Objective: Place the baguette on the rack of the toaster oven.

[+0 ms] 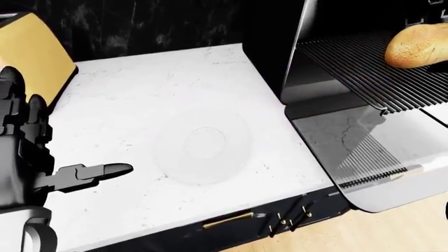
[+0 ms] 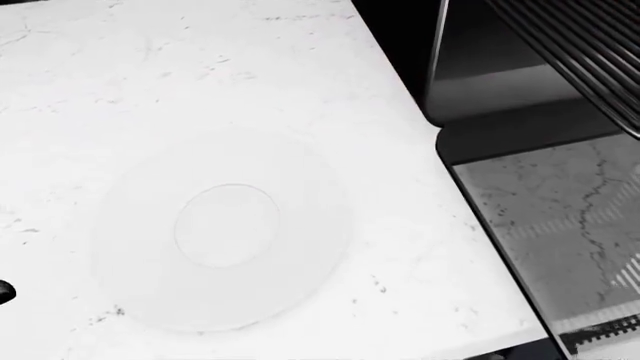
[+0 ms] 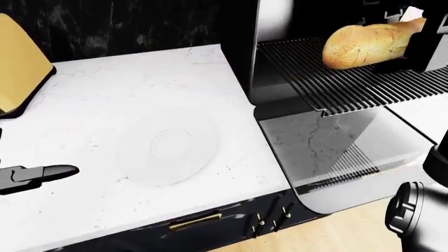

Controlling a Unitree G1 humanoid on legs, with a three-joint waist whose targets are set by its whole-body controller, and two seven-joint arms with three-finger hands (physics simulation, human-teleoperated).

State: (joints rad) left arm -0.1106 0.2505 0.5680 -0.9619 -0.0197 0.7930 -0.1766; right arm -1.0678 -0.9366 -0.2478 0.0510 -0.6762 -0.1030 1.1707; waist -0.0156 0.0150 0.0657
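Golden baguette [image 3: 364,46] on rack [image 3: 336,84], white plate [image 1: 203,146] beside, left hand [image 1: 28,157] fingers spread apart.

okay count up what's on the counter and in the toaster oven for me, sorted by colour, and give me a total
Golden-brown: 1, the crusty baguette lying on the pulled-out dark wire rack.
White: 1, the round flat plate on the white marble counter.
Yellow: 1, the slanted yellow board at the counter's left edge.
Total: 3
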